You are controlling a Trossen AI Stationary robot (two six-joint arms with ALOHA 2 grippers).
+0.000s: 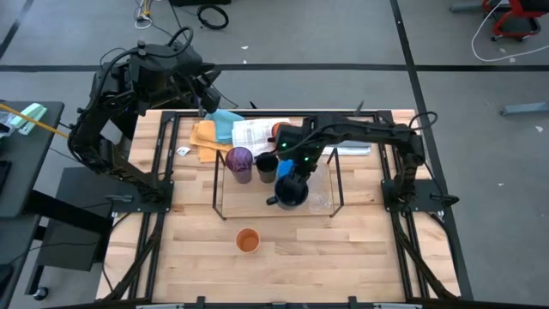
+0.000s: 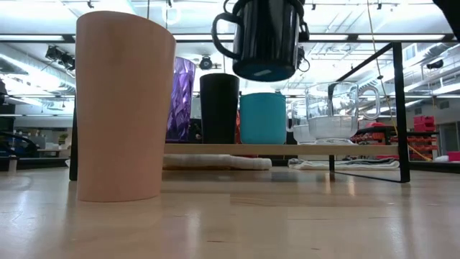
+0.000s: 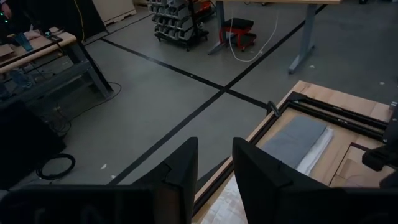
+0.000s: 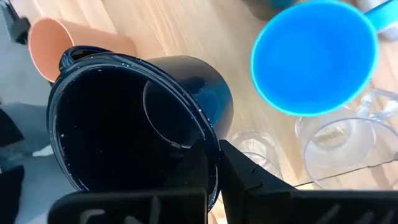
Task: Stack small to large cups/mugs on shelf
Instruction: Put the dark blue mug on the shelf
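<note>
While the left arm waits folded at the far left corner of the table, its left gripper [image 3: 214, 180] hangs past the table edge over the floor, with the two fingers a little apart and nothing between them. Beside that corner lie a blue cloth [image 1: 225, 125] and an orange cloth [image 1: 204, 139]. On the shelf [image 2: 287, 150], from left to right in the low view, stand the purple cup [image 2: 180, 99], the black cup [image 2: 219, 108], the bright blue cup [image 2: 262, 118] and the clear glass mug [image 2: 330, 111]. The right gripper [image 4: 214, 158] is clamped on the rim of the dark navy mug [image 2: 264, 37] and holds it in the air above the shelf, its handle pointing to the left in the low view. One orange cup [image 1: 248, 240] stands alone on the table in front of the shelf, well apart from it.
</note>
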